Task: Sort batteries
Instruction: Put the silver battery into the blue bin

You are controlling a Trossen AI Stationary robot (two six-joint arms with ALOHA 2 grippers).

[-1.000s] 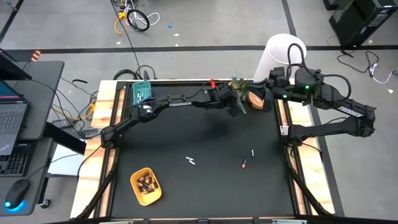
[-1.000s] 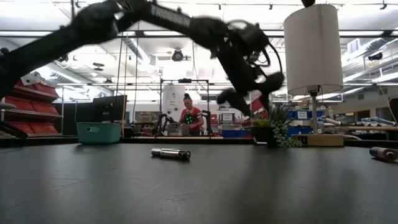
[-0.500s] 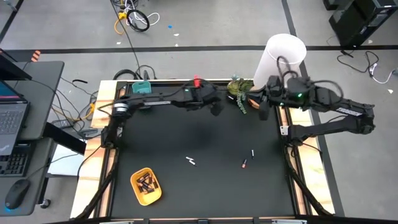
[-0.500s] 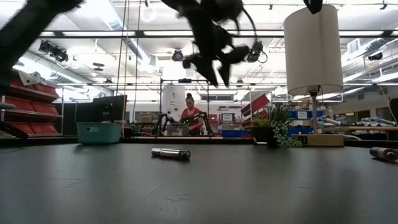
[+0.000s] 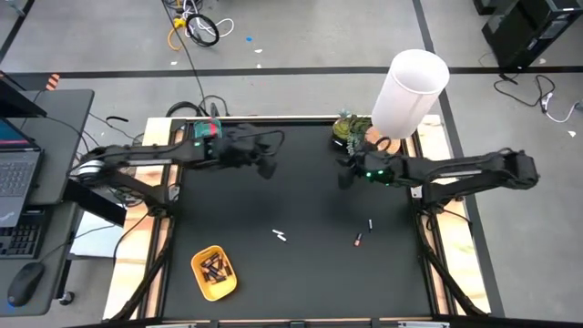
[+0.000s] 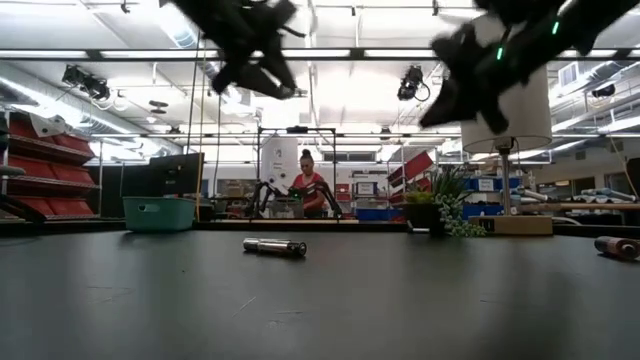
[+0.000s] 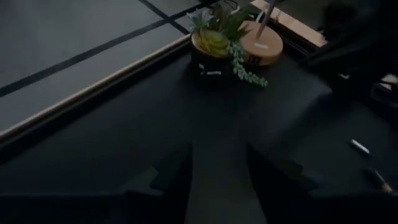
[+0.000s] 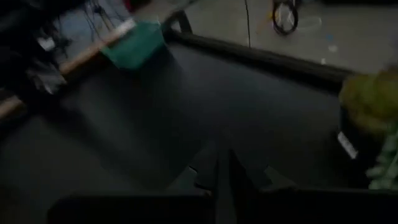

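Note:
Four loose batteries lie on the black table: a pale one [image 5: 281, 236], another pale one [image 5: 370, 224], a dark one with a red end [image 5: 358, 240] and another small dark one. In the low view, one battery [image 6: 274, 246] lies on its side mid-table. Several dark batteries sit in the yellow tray [image 5: 202, 281] at the near left. The teal tray [image 5: 208, 130] stands at the far left corner. My left gripper [image 5: 267, 167] hangs open and empty above the far left part of the table [image 7: 219, 177]. My right gripper [image 5: 344, 178] hovers shut near the plant [image 8: 221, 171].
A potted plant [image 5: 347, 128] and a lamp with a white shade [image 5: 410, 87] and a round wooden base [image 7: 261, 46] stand at the far right corner. Wooden rails [image 5: 160, 191] border the table. A person works in the room beyond [image 6: 303, 185].
My left gripper has swung from beside the plant toward the table's left edge and risen a little. My right gripper has come down from the far right corner toward the table and tipped to point more downward. The batteries have not moved.

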